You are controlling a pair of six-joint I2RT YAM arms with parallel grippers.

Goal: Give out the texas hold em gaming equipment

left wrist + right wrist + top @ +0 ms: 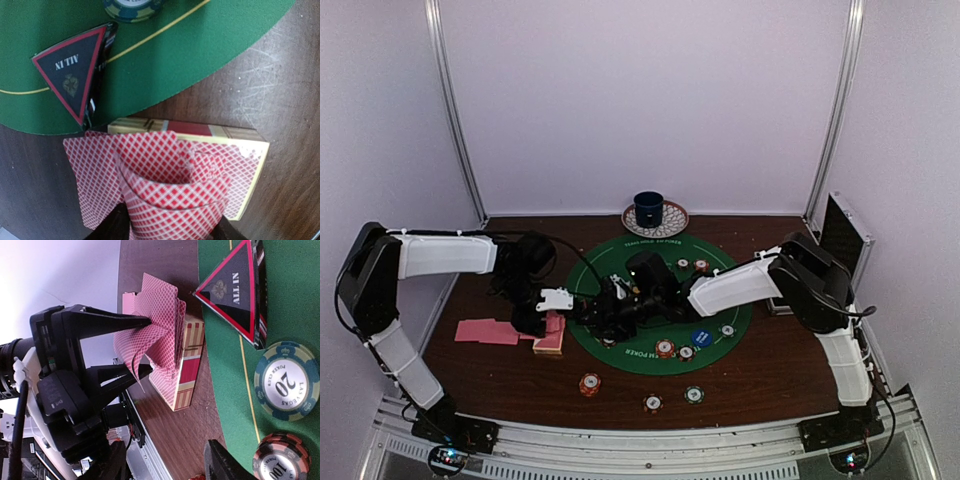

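A: Look at the left pincer (pixel 148 345). Holding what?

B: Squeezing a bunch of pink-backed playing cards (pixel 160 335). Half open around them. Bent into a curl by the squeeze.

A: Why hold them there?

B: Probably to hand them out one by one. Only a guess. Right under the pincer, a card box (pixel 187 362), lying flat on the worktop (pixel 280 100) at the edge of the green mat (pixel 200 45). Cards just over the box, maybe touching. Hard to tell.

A: And the right pincer (pixel 164 447)?

B: Open, with nothing between its fingers (pixel 220 465). Pointing at the left pincer and the cards, close by. Maybe getting ready to pull one card off the bunch.

A: Anything in the way?

B: Yes. A black-and-red triangle marker (pixel 235 290) on the mat, just off to one side of the gap between the two pincers. Then a green chip marked 20 (pixel 287 380) and a darker chip marked 100 (pixel 282 460), right beside the right pincer. Easy to bump with a wide swing.

A: More things around?

B: More pink cards (pixel 485 330) lying flat on the worktop, on the side of the left pincer away from the mat. More chips (pixel 589 383) on the bare worktop, nearer the arm bases than either pincer. A blue cup (pixel 648 208) on a saucer (pixel 670 222), well away from both pincers. No bother.

A: Biggest worry?

B: Too many cards in one pinch. Hard to grab only one from a curled bunch. Could slip and drop onto the box.
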